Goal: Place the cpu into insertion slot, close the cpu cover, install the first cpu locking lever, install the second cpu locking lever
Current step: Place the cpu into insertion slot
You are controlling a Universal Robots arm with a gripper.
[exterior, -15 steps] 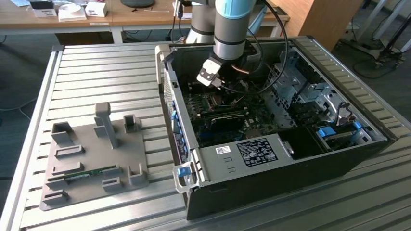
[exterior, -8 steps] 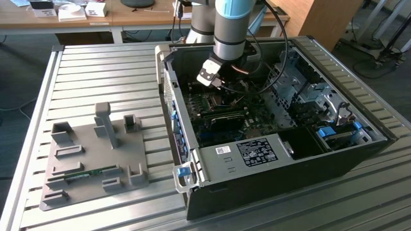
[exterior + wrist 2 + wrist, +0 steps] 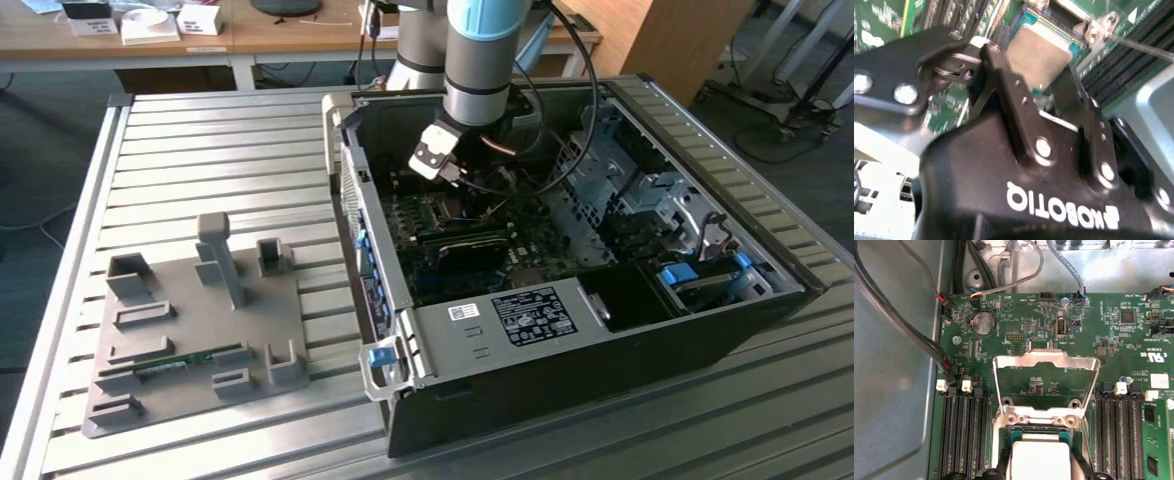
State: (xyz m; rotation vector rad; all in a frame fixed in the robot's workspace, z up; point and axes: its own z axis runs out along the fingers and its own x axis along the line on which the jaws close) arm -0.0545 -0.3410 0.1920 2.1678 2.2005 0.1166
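The cpu, a flat silver-grey square, lies in the insertion slot, whose teal-edged rim shows around it in both wrist views. My gripper stands over it with one black finger against each of two opposite sides of the cpu. The cpu cover, a thin silver frame, stands swung up and open behind the slot. A thin metal locking lever runs beside the socket. In the exterior view the gripper reaches down into the open computer case above the green board.
Long black memory slots flank the socket on both sides. Cables run along the board's edge and the case wall. On the exterior view's left, a grey fixture plate with upright blocks lies on the slatted table.
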